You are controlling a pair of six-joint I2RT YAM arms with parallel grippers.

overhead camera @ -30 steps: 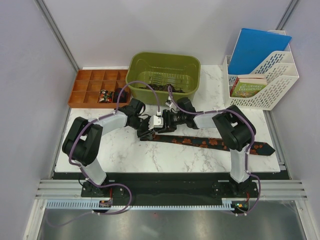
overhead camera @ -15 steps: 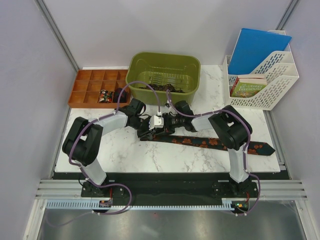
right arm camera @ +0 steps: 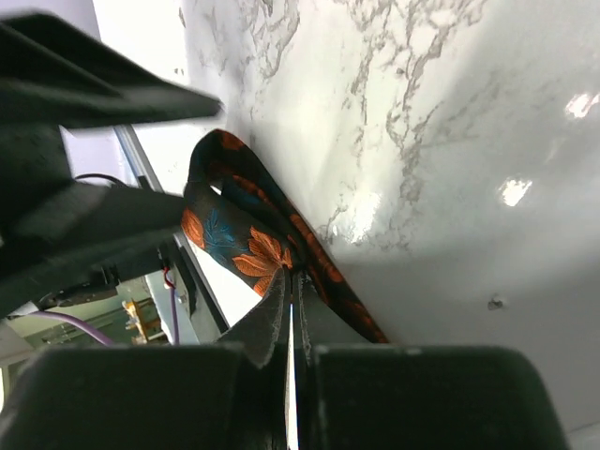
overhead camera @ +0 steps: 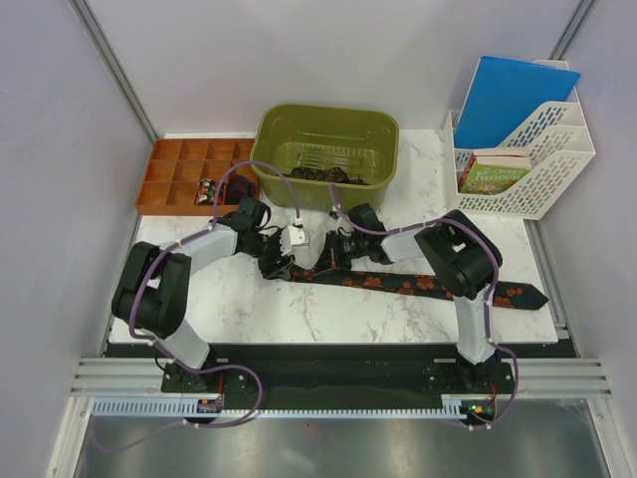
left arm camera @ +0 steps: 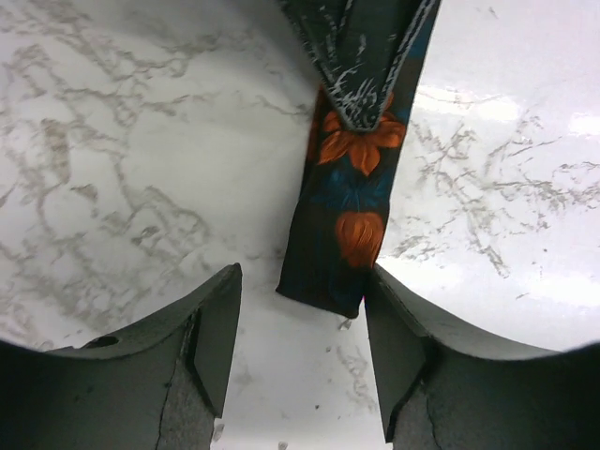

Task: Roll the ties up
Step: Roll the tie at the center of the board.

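Observation:
One tie (overhead camera: 418, 283), black with orange flowers, lies flat across the marble table from the middle to the right. Its narrow end (left arm camera: 330, 246) rests on the table between my left gripper's (left arm camera: 302, 314) open fingertips, touching neither pad clearly. My left gripper (overhead camera: 276, 265) sits at the tie's left end. Just right of it, my right gripper (overhead camera: 320, 265) is shut on the tie, pinching a raised fold (right arm camera: 246, 246) between closed jaws (right arm camera: 295, 286). More ties (overhead camera: 317, 173) lie in a heap inside the green bin (overhead camera: 383, 171).
An orange compartment tray (overhead camera: 169, 184) at the back left holds small dark coils (overhead camera: 208, 188). A white file rack (overhead camera: 532, 164) with a blue folder and a book stands at the back right. The green bin is just behind both grippers.
My left gripper let go of the tie's end, opened and drew back to the left. My right gripper closed on the tie near that end.

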